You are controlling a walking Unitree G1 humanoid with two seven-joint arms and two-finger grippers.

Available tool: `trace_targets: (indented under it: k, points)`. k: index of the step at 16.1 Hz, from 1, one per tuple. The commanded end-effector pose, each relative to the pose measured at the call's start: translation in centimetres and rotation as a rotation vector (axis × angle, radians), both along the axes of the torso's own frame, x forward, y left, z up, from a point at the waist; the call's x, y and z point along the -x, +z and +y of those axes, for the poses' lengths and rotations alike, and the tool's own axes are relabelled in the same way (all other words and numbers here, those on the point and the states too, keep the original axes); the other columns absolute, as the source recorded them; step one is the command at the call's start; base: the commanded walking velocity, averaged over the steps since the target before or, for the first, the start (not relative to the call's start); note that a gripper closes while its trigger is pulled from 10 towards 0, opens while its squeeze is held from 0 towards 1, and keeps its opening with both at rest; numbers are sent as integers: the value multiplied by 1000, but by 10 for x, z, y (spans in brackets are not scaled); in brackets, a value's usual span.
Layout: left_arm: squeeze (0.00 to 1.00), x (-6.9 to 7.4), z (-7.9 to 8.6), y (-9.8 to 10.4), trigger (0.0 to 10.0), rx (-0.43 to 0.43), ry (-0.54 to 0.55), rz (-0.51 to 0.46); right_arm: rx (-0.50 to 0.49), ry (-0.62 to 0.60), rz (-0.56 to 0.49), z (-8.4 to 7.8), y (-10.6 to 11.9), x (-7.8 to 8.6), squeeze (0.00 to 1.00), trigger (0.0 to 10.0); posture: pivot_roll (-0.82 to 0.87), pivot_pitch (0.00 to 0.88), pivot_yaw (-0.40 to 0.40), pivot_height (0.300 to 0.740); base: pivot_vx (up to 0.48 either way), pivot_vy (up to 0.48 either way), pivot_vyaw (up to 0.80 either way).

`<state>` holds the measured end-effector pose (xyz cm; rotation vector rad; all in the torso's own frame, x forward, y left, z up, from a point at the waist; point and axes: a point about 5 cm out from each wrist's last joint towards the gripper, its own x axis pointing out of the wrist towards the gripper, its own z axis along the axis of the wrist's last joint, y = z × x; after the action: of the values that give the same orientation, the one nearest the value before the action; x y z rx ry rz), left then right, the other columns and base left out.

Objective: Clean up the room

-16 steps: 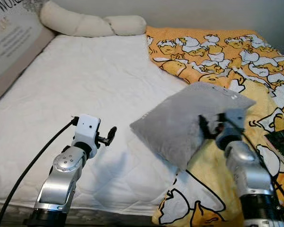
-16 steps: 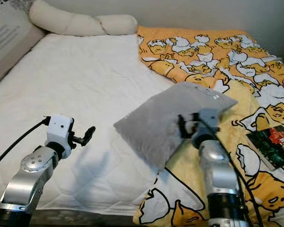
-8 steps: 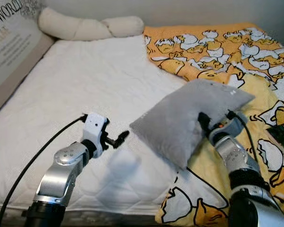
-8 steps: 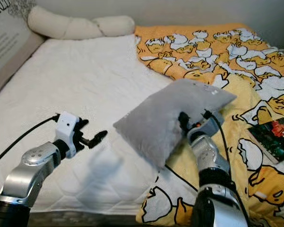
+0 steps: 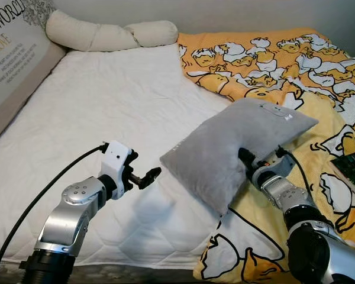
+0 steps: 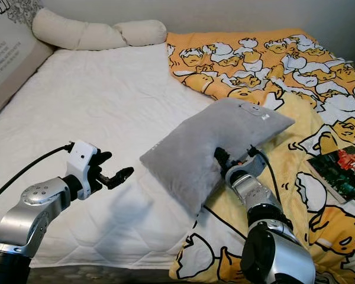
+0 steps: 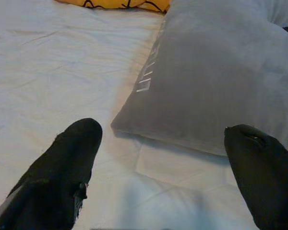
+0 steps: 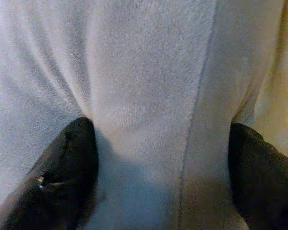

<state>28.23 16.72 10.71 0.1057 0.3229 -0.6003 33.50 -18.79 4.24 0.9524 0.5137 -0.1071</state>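
A grey pillow (image 5: 236,142) lies tilted across the seam between the white mattress (image 5: 106,106) and the yellow blanket. My right gripper (image 5: 247,158) is pushed into its near edge, and the right wrist view has plush fabric (image 8: 149,72) bunched between the black fingers (image 8: 69,163), which are still wide apart. My left gripper (image 5: 149,174) hovers open over the mattress, just left of the pillow's near corner and apart from it. In the left wrist view that corner (image 7: 216,81) sits ahead of the spread fingers (image 7: 72,158).
A yellow duck-print blanket (image 5: 272,59) covers the bed's right side. A long cream bolster (image 5: 106,35) lies at the head. A printed board (image 5: 12,53) leans along the left. A dark book (image 6: 343,171) rests on the blanket at far right.
My left gripper has reached forward and right, closer to the pillow's corner. My right arm has dropped lower, its open fingers around the edge of the pillow, which has sunk slightly. The camera has shifted a little.
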Motion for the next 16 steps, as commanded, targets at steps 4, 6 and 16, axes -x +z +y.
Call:
trace_targets:
  k: [4,6,16]
  points:
    - [0,-1,3,1,10000,-15,-19,13,-4,66,9,22,-1,-3,0,0,13,0,90,740,0,0,0]
    - [0,1,4,0,10000,-21,-26,20,-2,84,-1,26,-1,-4,0,0,25,0,78,740,0,0,0]
    - [0,1,4,0,10000,-18,-20,19,70,105,28,25,-5,-2,0,0,21,0,80,740,0,0,0]
